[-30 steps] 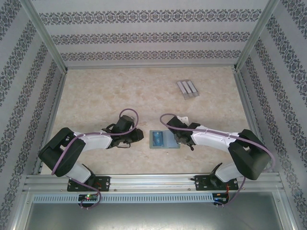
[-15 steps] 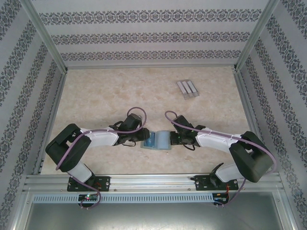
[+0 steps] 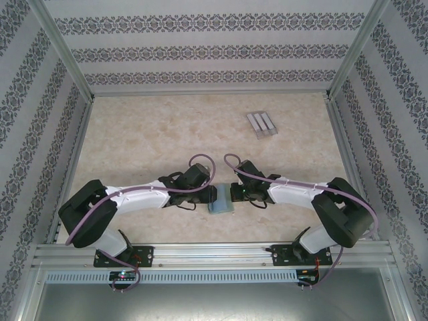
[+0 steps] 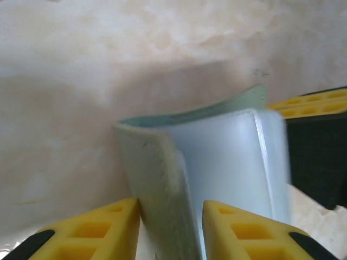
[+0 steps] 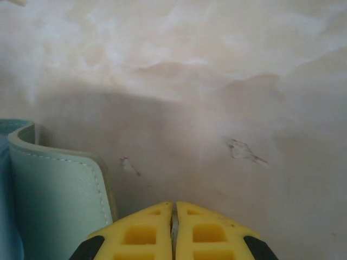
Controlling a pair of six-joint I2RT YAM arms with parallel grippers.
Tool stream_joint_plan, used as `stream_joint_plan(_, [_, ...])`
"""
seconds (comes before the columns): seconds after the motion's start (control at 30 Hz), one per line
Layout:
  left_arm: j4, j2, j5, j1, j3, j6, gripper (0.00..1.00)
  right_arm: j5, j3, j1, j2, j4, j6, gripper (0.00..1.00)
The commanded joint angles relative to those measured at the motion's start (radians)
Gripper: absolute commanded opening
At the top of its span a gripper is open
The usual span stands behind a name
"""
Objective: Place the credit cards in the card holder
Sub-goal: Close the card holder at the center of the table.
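Note:
The grey-green card holder (image 3: 221, 202) sits between both grippers near the table's front middle, half folded with one flap raised. In the left wrist view its raised cover (image 4: 157, 179) stands between my left gripper's (image 4: 171, 203) yellow fingers, touching the left finger, with a small gap to the right one. A pale bluish inner face (image 4: 227, 162) shows beside it; no separate credit card can be made out. My right gripper (image 5: 173, 205) is shut and empty, and the card holder's edge (image 5: 54, 206) lies just left of it. From above, the left gripper (image 3: 211, 194) and right gripper (image 3: 234, 192) flank the card holder.
A pale grey ribbed slotted stand (image 3: 262, 124) lies at the back right of the marbled tabletop (image 3: 147, 140). Patterned walls and metal rails enclose the table. The right gripper's yellow finger (image 4: 303, 103) shows at the right of the left wrist view.
Both grippers have closed in on the card holder from either side. It has slid a little left and gone from lying open and flat to half folded.

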Motion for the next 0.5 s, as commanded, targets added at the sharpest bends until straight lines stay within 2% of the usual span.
stream_joint_plan(0.0, [-0.018,-0.041,-0.022,-0.027,0.020,0.012,0.36,-0.070,0.013,0.019,0.029,0.056,0.028,0.08])
stream_joint_plan(0.13, [0.009,-0.048,-0.033,-0.029,0.010,0.006,0.37,-0.112,0.002,0.018,0.035,0.097,0.053,0.10])
stream_joint_plan(0.33, [0.073,0.017,-0.023,-0.035,0.000,-0.016,0.38,-0.132,-0.025,-0.006,-0.003,0.100,0.054,0.23])
stream_joint_plan(0.47, [0.077,0.021,-0.067,-0.043,-0.010,-0.037,0.39,-0.118,-0.048,-0.012,-0.061,0.079,0.054,0.31])
